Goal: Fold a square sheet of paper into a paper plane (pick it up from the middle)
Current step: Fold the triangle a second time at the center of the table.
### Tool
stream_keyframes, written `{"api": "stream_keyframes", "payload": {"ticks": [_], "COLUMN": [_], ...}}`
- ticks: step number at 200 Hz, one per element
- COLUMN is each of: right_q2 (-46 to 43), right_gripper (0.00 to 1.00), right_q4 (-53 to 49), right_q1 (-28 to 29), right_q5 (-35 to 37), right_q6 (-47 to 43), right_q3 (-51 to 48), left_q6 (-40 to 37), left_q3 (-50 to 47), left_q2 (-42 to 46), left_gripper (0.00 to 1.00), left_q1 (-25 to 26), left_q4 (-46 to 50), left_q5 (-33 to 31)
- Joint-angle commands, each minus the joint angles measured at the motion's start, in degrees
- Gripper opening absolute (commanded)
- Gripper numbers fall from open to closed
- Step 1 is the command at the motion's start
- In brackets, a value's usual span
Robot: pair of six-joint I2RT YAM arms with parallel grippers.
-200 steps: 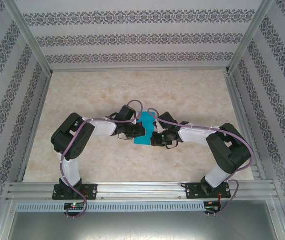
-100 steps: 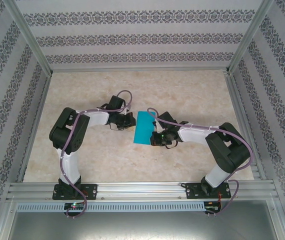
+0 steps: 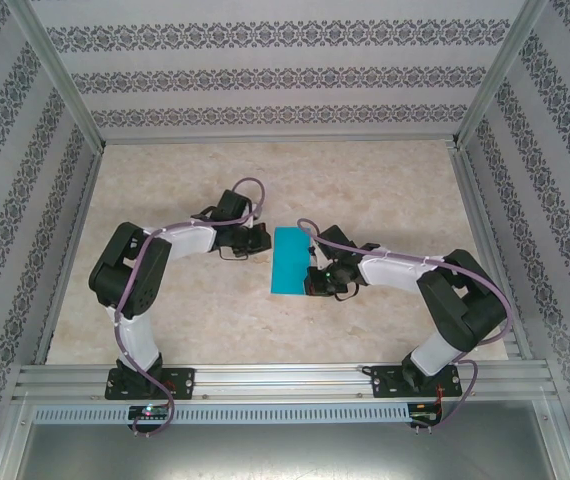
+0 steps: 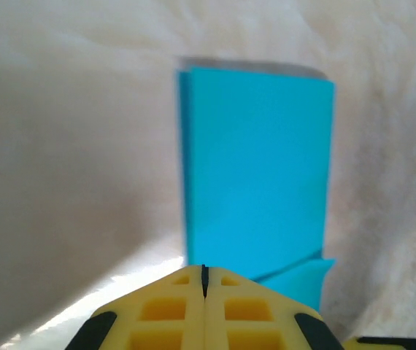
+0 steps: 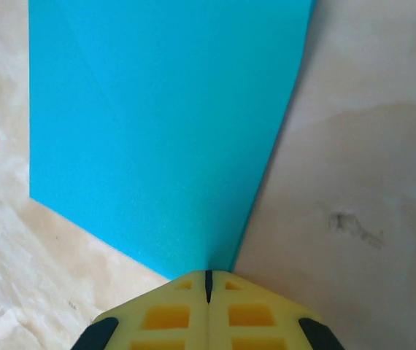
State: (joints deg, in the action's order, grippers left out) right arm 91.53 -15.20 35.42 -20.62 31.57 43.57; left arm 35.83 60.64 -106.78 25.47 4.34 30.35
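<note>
Marbled beige counter (image 3: pixel 385 180) carries the teal sheet of paper (image 3: pixel 288 260), folded to a narrow rectangle and lying flat at its middle. The left jaws are closed just beside its left edge. The right jaws, also closed, have their tips at its right edge.

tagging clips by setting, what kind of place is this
Most likely a lab robot test cell, not a home: an aluminium frame boxes in a marble-look tabletop, patterned panels serve as walls, and the left arm and right arm are bolted to its near rail.
</note>
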Motion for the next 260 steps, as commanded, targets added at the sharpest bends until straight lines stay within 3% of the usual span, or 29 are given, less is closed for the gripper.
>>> {"api": "stream_keyframes", "payload": {"ticks": [1, 42, 167, 260], "right_q2": [-3.9, -5.4, 8.4, 5.7], "right_gripper": [0.01, 0.02, 0.01, 0.01], "right_q4": [-0.5, 2.4, 2.3, 1.0], "right_q1": [0.6, 0.8, 1.5, 0.0], "right_q5": [-1.2, -1.3, -0.6, 0.1], "right_q6": [1.2, 1.9, -0.2, -0.3], "right_q3": [-0.2, 1.7, 10.6, 2.0], "left_q6": [2.6, 3.7, 4.3, 4.7], "left_q3": [-2.2, -3.9, -3.2, -4.7], "left_q2": [0.8, 1.2, -4.0, -5.0], "left_gripper": [0.0, 0.0, 0.0, 0.0], "left_q1": [3.2, 5.6, 5.9, 5.9], "left_q4": [-3.5, -6.9, -3.6, 5.4], "left_q5": [2.4, 1.9, -0.1, -8.6]}}
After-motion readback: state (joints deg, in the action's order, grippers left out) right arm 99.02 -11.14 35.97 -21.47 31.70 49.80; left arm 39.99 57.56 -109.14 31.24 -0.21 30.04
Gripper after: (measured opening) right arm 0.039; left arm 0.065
